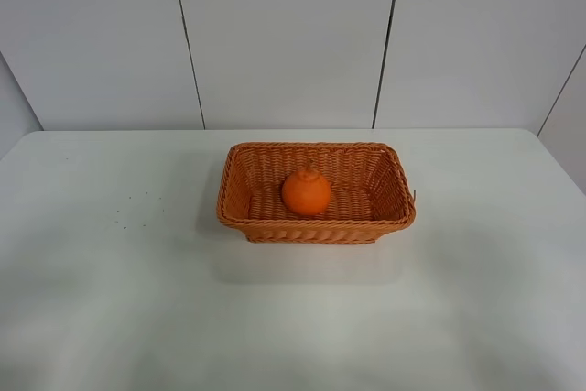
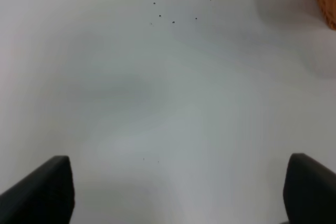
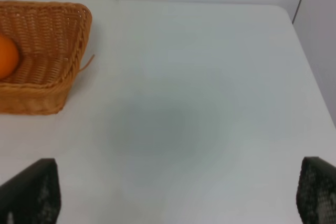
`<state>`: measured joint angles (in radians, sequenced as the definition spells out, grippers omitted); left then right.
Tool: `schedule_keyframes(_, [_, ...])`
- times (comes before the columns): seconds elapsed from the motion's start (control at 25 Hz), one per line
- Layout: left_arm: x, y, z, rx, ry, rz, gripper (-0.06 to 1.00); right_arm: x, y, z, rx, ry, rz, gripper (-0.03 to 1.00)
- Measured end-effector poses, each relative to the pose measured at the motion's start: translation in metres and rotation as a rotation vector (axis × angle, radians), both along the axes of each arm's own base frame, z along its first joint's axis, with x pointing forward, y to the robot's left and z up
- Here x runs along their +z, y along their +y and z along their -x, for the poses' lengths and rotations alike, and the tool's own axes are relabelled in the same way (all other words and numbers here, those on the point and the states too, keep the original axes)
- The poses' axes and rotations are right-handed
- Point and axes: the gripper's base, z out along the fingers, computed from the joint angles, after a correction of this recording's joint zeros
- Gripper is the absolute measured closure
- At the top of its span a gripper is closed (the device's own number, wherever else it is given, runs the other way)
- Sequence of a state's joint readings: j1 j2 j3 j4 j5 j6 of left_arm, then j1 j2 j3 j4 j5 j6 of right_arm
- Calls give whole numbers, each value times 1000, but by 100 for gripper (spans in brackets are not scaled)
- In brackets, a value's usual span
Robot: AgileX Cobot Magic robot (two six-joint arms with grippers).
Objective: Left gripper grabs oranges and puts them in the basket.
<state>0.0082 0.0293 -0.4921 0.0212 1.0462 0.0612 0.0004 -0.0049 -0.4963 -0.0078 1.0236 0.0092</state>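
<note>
White tabletop [image 1: 110,318], small dark specks [image 1: 128,208] left of basket [image 1: 316,226]. Pale panelled wall [image 1: 284,34] behind. Orange [image 1: 307,192] sits inside basket, centre. Left gripper [image 2: 176,192] and right gripper [image 3: 178,195]: fingers [image 2: 42,190] spread wide, holding nothing.

The basket [image 1: 316,223] is woven wicker, ribbed and rough, with a braided rim — the orange [image 1: 307,192] inside looks smooth with a soft sheen. The table [image 1: 110,299] is smooth, matt white — the left gripper's fingers [image 2: 39,192] are matt black.
</note>
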Motion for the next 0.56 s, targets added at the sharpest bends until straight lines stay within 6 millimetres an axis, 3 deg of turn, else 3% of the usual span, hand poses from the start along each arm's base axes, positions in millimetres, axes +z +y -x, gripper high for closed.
schedule_keyframes(0.56, [0, 0, 5, -1, -35, 2, 4, 0, 0, 0, 0, 0, 0, 27])
